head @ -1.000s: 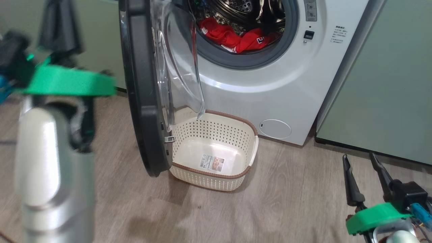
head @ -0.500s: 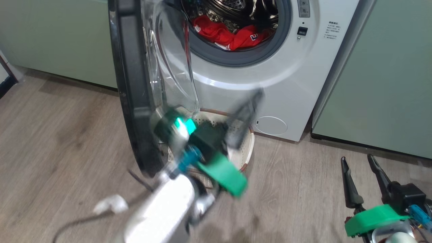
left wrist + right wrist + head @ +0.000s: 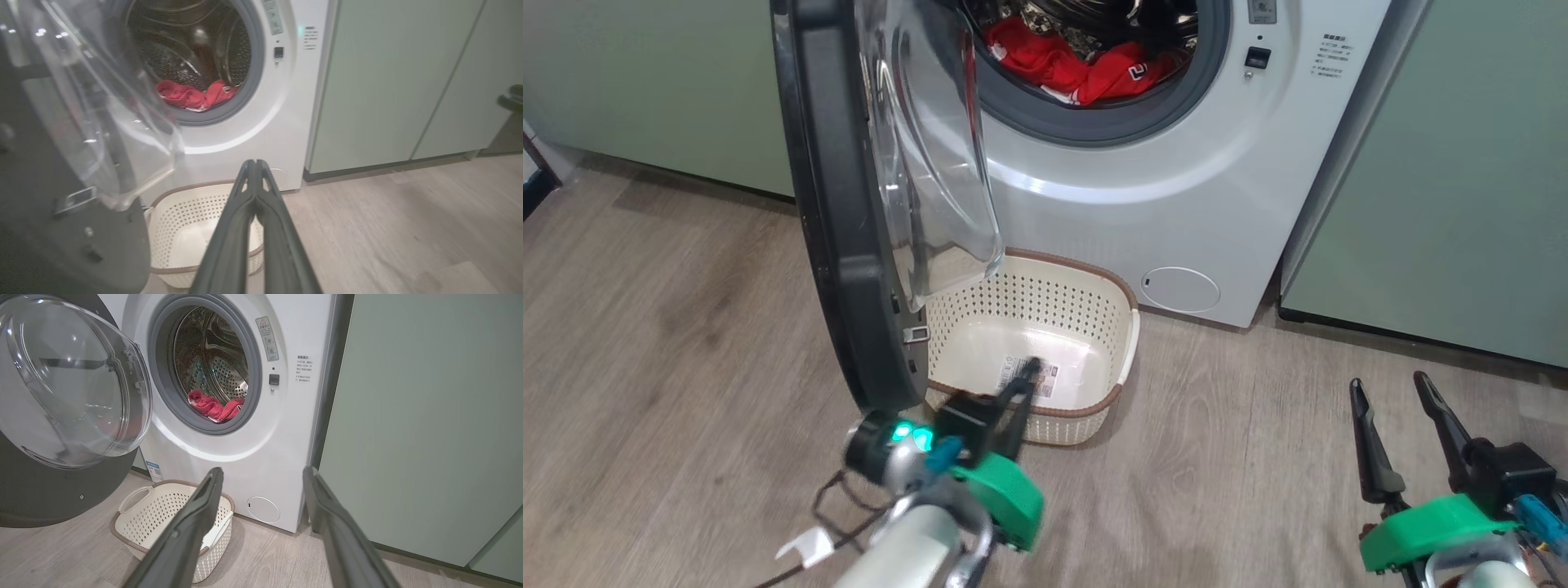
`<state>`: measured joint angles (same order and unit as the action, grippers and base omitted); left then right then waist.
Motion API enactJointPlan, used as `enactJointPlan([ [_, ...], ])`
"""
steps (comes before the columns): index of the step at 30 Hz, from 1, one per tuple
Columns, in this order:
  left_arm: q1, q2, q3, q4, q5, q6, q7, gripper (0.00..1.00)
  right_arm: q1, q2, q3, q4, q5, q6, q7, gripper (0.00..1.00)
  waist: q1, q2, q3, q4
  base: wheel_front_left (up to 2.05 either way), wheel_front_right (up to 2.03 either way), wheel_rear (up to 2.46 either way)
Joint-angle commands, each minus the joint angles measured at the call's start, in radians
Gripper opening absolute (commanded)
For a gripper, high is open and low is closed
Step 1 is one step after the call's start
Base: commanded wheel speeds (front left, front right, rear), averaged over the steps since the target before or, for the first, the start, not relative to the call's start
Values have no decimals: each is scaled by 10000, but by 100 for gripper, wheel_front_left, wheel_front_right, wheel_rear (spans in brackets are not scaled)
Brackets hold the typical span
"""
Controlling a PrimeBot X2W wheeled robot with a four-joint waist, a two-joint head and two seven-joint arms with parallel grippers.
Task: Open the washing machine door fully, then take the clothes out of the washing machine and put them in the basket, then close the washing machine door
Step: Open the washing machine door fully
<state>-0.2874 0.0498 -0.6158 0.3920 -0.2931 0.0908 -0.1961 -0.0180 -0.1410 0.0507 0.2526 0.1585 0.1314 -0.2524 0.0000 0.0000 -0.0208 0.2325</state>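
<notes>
Your left hand (image 3: 1027,371), its two dark fingers clenched together on nothing, hangs at the near rim of the cream-white perforated plastic basket with the brown rim (image 3: 1062,306). The basket sits on the wood-look floor (image 3: 686,343), just in front of the big white front-loading washing machine (image 3: 1176,188). The bright red jersey clothes with white trim (image 3: 1086,69) lie farther off, up in the drum mouth. The round black-rimmed glass washing machine door (image 3: 833,204) stands open just left of that hand. Your right hand (image 3: 1388,382), released and empty, sits near right, well apart from the clothes.
</notes>
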Motion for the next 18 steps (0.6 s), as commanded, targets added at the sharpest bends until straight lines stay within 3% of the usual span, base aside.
enactJointPlan([
  [1, -469, 55, 579, -23, -100, 128, -231, 0, -221, -235, 173, -349, 21, -7, -93, 100, 0, 0, 13, 17, 0, 0, 0],
  [9, -485, 233, 1868, 809, -565, 569, -633, 0, -212, -139, 158, -353, 23, -7, -93, 100, 0, 0, -1, 224, 0, 0, 0],
  [18, -602, 312, 2963, 613, -519, 377, -654, 0, -158, -110, 184, -386, 41, -7, -93, 100, 0, 0, 96, 935, 0, 0, 0],
])
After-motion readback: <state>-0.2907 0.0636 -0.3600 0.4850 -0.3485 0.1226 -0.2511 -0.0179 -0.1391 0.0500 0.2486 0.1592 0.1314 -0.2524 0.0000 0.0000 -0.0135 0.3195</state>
